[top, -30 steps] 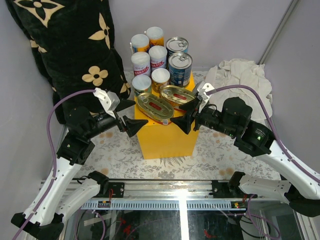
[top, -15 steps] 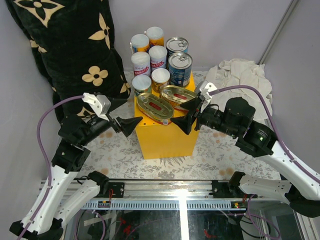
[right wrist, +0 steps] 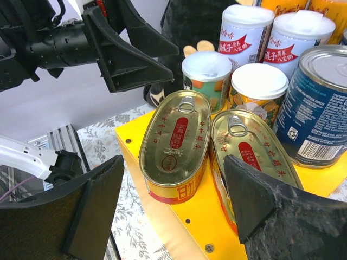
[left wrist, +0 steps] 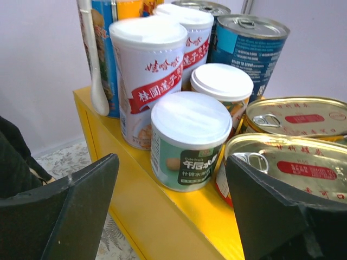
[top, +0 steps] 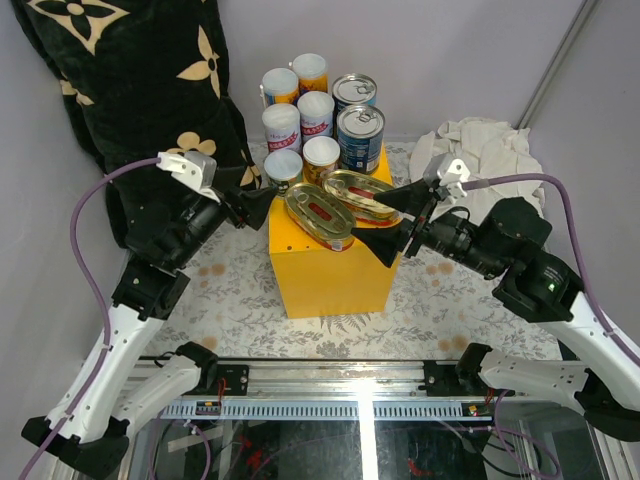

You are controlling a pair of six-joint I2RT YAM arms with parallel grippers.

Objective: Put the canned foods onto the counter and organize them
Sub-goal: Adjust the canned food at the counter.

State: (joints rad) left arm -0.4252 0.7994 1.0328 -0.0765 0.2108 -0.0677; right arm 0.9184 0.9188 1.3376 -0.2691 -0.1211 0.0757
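The cans [top: 316, 112] stand grouped on the yellow box [top: 330, 272], centre frame. The left fingers [left wrist: 70, 208] and right fingers [right wrist: 81, 208] flank it, both pairs spread apart.

A robot lab (test booth): plain white walls [top: 450, 50], bolted aluminium rail [top: 340, 408].

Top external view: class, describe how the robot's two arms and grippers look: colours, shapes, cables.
Both arms have white lower links and black upper joints. The left gripper and right gripper carry broad black wedge-shaped fingers, with a white camera mount at each wrist. A purple cable loops along each arm.
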